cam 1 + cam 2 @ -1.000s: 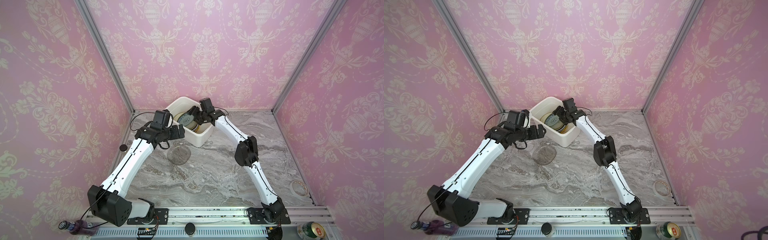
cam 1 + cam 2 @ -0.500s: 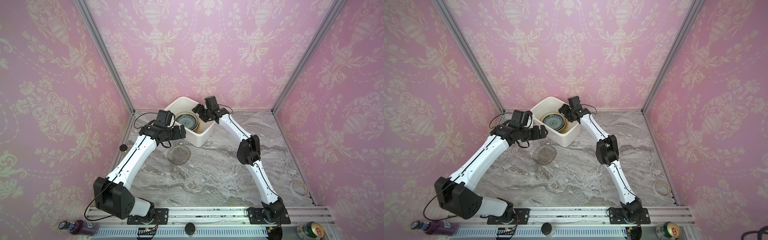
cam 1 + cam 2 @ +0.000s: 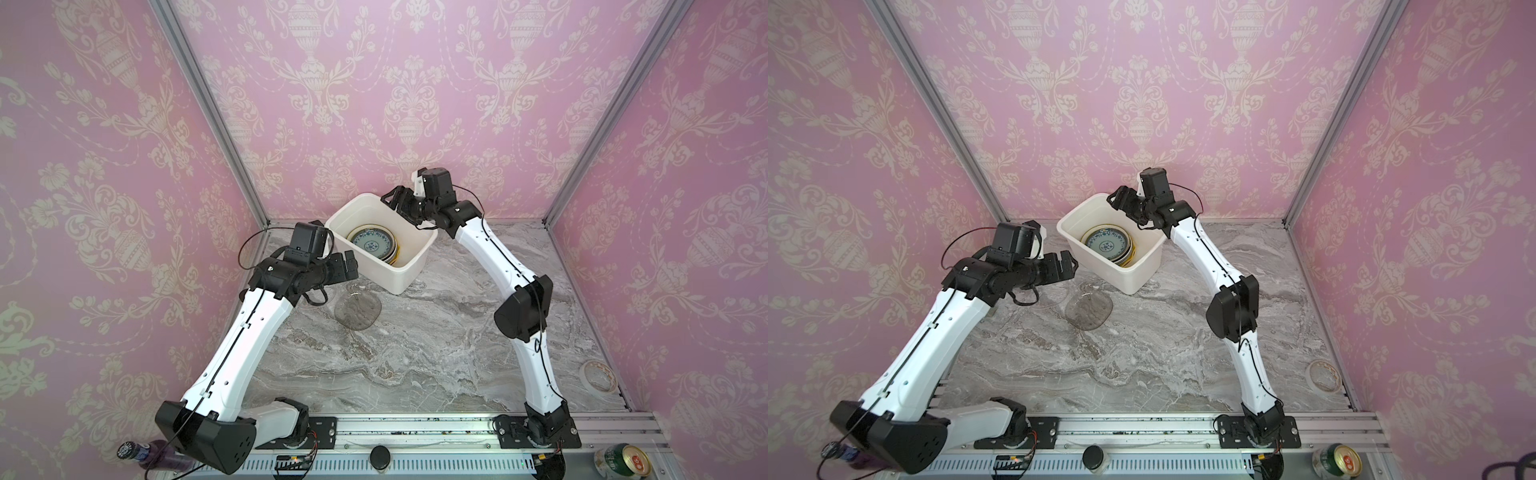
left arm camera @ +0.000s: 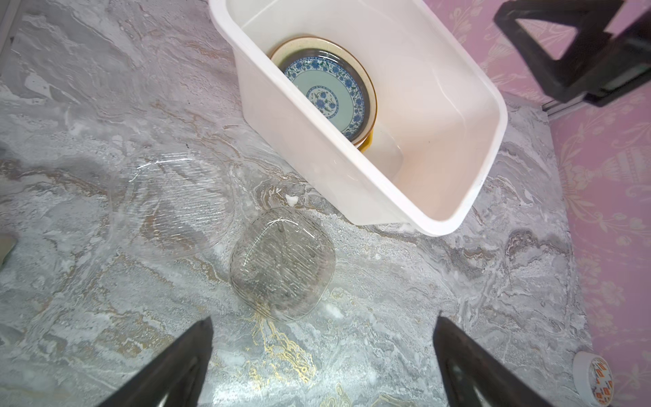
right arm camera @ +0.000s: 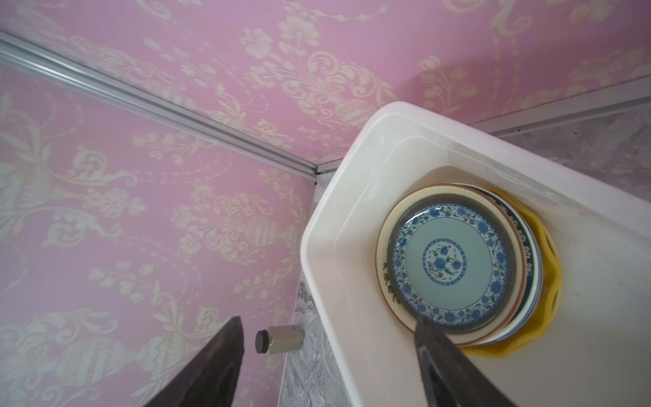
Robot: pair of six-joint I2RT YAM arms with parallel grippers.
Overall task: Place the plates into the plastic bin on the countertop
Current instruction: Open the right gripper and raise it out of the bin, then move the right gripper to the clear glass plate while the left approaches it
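I am seeing the blue patterned plate (image 3: 371, 245) topping the stack inside the plastic bin (image 3: 409, 270), and the smoky glass plate (image 3: 358, 311) lying on the countertop (image 3: 415, 353) just in front of it. My left gripper (image 3: 349, 266) is hovering beside the bin and my right gripper (image 3: 392, 201) over its far rim, both spread wide and empty. The can (image 3: 623, 461) is showing a label too small to read.

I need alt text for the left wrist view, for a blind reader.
A smoky glass plate and a clear glass plate lie on the countertop beside the white bin of stacked plates. The open left gripper hovers above.
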